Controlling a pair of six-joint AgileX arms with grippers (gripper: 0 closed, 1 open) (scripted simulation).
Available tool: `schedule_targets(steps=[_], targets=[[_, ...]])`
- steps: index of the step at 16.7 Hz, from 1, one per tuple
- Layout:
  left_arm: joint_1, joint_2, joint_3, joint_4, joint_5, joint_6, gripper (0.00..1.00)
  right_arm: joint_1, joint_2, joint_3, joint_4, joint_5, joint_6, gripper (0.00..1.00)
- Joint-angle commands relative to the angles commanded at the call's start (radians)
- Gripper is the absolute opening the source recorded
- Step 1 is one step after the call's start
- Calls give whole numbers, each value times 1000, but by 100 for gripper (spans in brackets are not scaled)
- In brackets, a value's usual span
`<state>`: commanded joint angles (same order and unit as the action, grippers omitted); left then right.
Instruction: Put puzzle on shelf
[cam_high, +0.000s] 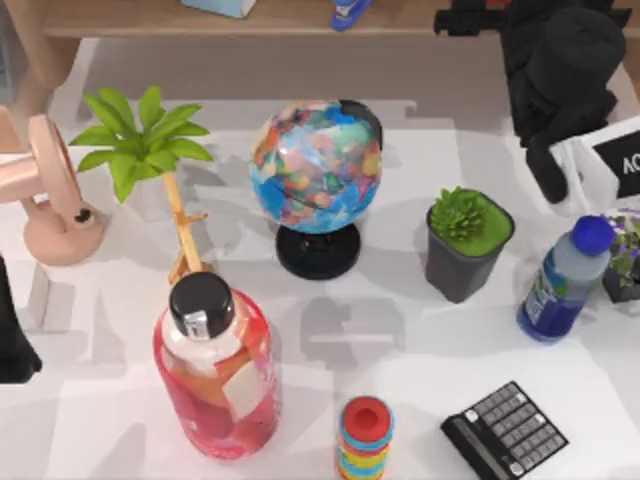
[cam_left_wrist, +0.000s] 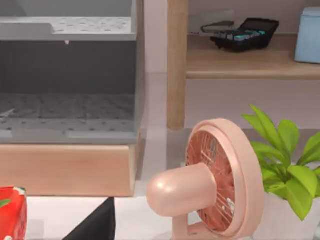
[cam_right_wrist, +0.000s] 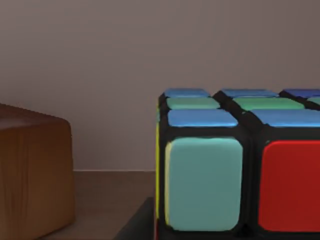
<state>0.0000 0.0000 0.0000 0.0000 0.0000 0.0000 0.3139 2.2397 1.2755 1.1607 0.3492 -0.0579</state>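
Right wrist view: the black-framed twisty cube puzzle (cam_right_wrist: 240, 165), with blue, green, teal and red square stickers, is seen close up just beside a brown wooden block (cam_right_wrist: 32, 175), in front of a plain wall. Whether it is grasped cannot be told. In the top view, the right arm is located at the upper right, reaching over the long light-brown wooden shelf (cam_high: 200, 22); its finger state cannot be told. The left arm is parked at the left table edge, near a pink desk fan (cam_high: 55, 200).
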Motion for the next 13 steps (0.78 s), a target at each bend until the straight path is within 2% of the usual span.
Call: schedule_targets(steps=[10, 13], targets=[[0, 0, 0, 0, 0, 0, 100, 0, 0, 0, 0, 0, 0, 98], [0, 0, 0, 0, 0, 0, 100, 0, 0, 0, 0, 0, 0, 100]])
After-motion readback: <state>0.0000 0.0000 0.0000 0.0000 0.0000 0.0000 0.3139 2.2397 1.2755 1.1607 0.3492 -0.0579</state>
